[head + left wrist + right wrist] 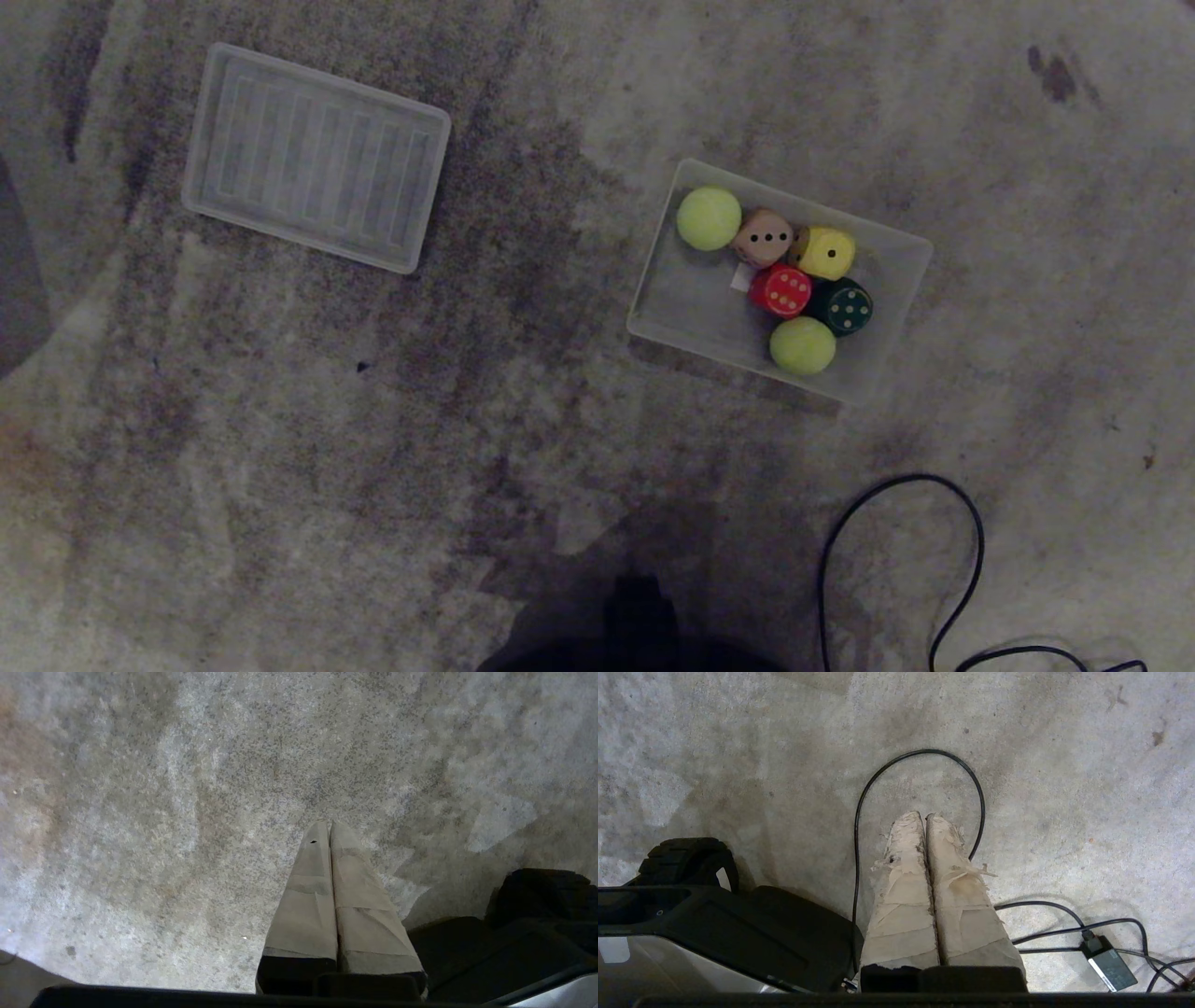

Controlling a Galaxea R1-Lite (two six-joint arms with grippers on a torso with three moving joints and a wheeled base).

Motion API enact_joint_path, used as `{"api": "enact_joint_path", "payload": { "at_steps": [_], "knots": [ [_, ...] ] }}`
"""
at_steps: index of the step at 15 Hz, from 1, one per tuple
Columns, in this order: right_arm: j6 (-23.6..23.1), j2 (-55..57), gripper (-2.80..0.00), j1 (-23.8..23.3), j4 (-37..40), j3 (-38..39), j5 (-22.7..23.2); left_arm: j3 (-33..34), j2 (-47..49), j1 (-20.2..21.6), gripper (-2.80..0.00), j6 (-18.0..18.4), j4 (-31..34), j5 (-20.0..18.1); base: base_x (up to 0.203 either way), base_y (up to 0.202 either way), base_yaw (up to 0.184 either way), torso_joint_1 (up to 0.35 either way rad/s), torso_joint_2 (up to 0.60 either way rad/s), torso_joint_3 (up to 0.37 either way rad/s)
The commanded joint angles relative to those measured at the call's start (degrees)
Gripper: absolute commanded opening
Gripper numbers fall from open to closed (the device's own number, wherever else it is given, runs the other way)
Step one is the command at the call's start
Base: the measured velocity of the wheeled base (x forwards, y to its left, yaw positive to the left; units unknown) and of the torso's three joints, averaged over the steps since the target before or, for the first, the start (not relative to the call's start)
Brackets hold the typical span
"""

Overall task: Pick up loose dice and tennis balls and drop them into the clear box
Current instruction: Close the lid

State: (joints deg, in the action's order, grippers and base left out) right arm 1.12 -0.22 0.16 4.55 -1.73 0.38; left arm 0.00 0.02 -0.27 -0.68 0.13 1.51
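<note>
Since all dice [801, 272] & tennis balls [709, 217] sit in the clear box [677, 303], little risk remains; both jaws pressed together, empty. Cable [896, 551] nr base may be snagged.

My left gripper [331, 828] hangs pointing down, its taped fingers [308, 891] pressed together. My right gripper [924, 819] points down too, closed and empty.

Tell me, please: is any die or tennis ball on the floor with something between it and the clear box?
No. All four dice and both tennis balls already lie inside the clear box. The lid lies apart on the floor, not covering it. Both grippers hang over bare floor, jaws shut.
</note>
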Motion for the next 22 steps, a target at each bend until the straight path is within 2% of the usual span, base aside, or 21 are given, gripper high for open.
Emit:
{"api": "enact_joint_path", "payload": {
  "at_steps": [1, 6, 22],
  "knots": [
    [0.0, 0.2, -2.80, 0.0, 0.1, 0.0, 0.0, 0.1, 0.1, 0.0, -2.80, -1.0, 0.0, 0.3, 0.000, 0.000, 0.000, 0.000, 0.00, 0.000],
    [0.0, 0.2, -2.80, 0.0, 0.0, 0.0, 0.0, 0.1, 0.1, 0.0, -2.80, -2.8, 0.0, 1.3, 0.000, 0.000, 0.000, 0.001, 0.00, 0.031],
    [0.0, 0.2, -2.80, 0.0, 0.1, 0.0, 0.0, 0.1, 0.1, 0.0, -2.80, -4.5, -0.2, 1.8, 0.000, 0.000, 0.000, 0.003, 0.00, 0.200]
  ]
}}
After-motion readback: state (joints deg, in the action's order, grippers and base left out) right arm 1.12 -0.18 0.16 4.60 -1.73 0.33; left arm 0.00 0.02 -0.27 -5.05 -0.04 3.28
